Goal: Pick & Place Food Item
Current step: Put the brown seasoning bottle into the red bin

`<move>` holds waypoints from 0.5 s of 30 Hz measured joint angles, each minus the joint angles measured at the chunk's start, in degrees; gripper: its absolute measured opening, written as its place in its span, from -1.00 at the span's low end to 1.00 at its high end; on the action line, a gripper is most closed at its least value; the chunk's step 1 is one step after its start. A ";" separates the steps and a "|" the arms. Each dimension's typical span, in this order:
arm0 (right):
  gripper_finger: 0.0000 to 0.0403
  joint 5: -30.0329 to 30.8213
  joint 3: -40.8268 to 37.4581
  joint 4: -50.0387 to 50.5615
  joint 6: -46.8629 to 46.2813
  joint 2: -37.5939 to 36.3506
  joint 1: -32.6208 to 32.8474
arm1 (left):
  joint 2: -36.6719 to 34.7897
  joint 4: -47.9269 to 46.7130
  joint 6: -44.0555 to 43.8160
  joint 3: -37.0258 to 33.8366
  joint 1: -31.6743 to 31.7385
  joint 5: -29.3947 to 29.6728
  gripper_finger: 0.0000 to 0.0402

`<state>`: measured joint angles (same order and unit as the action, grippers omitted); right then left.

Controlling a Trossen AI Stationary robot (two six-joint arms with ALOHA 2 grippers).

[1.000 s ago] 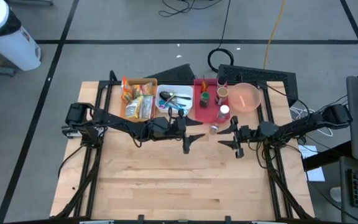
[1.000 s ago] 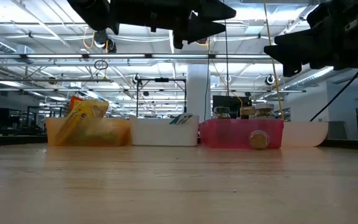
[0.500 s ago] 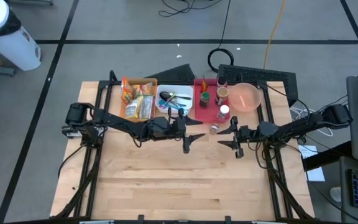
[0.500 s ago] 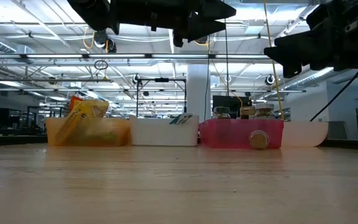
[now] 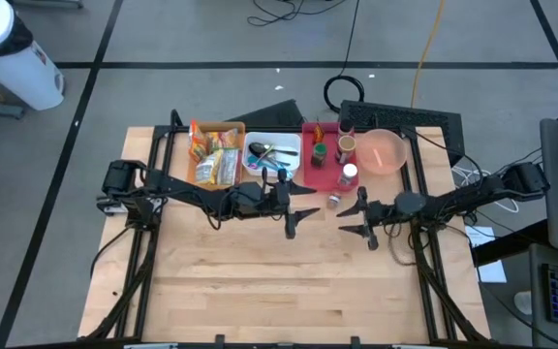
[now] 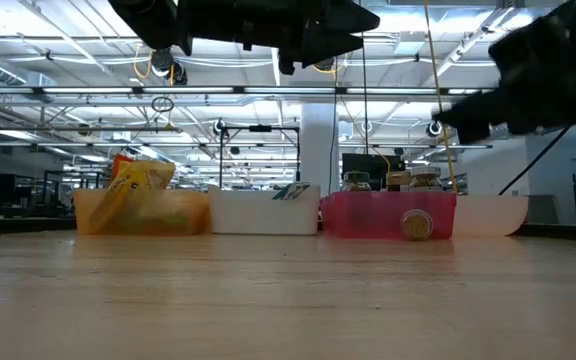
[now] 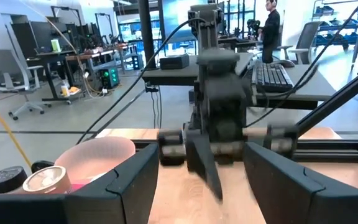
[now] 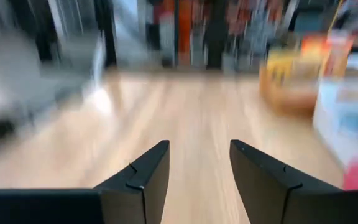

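Far edge of table (image 5: 260,291), left to right: orange bin (image 5: 215,155) of food packets (image 5: 219,167), white bin (image 5: 271,157), red bin (image 5: 325,155) with jars, pink bowl (image 5: 384,151); sorted so each can be reached from mid-table, seemingly. Left gripper (image 5: 303,214), fingers spread and empty, hangs near the white bin; right gripper (image 5: 354,220), likewise spread and empty, hangs near a small jar (image 5: 333,201) lying outside the red bin. Packet labels unreadable; right wrist view too smeared for detail.

Blur hides the snack bin's (image 8: 291,81) contents in the right wrist view.
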<state>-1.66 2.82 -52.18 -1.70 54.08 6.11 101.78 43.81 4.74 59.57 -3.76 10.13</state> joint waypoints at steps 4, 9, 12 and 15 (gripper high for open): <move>-0.21 0.08 5.68 19.89 8.28 0.22 0.00 | 0.00 -0.09 0.89 0.00 0.38 0.02 0.20; -0.22 8.03 13.90 40.46 17.05 0.15 -0.42 | 0.00 -0.51 0.99 0.00 0.76 0.11 0.20; -0.21 9.45 18.07 48.48 22.48 0.04 -1.53 | 0.00 -0.61 2.14 0.00 0.76 0.12 0.20; -0.19 12.00 20.90 55.49 26.85 0.70 -3.06 | 0.00 -0.45 2.70 0.00 0.76 0.12 0.20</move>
<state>10.34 23.72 3.31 25.16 54.78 3.05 101.78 43.36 7.44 59.57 -3.01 10.25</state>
